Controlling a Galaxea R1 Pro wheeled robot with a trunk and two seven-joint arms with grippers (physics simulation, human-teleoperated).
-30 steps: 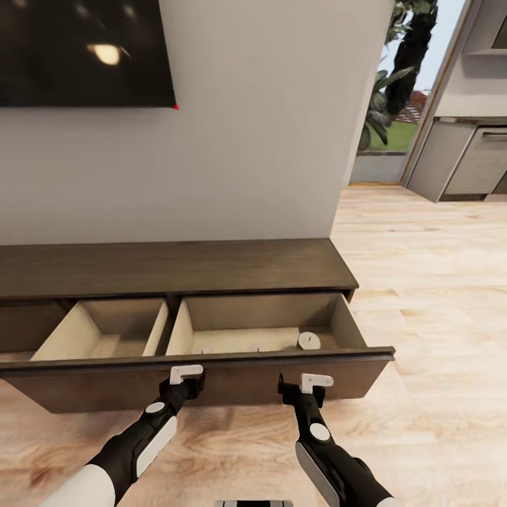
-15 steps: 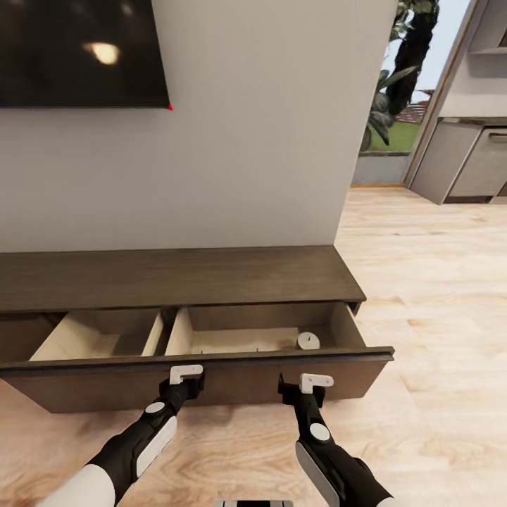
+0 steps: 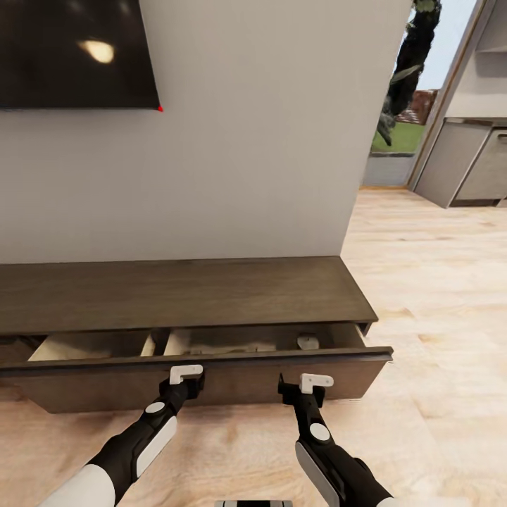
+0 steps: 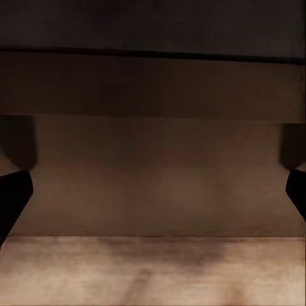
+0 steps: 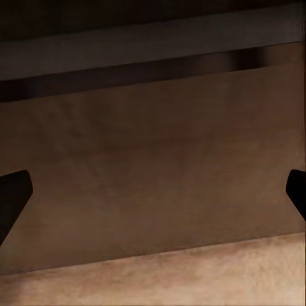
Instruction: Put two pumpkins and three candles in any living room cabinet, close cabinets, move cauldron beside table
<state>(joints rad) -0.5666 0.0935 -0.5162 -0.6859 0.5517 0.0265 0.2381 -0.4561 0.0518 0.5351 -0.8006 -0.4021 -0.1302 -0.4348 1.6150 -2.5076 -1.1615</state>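
The cabinet [image 3: 183, 296] drawer has slid most of the way in, leaving a narrow gap. Left gripper [image 3: 186, 375] and right gripper [image 3: 308, 384], both spread, press its front to push evenly. What looks like a candle [image 3: 308, 342] sits inside near the right end. Open floor lies to the right.
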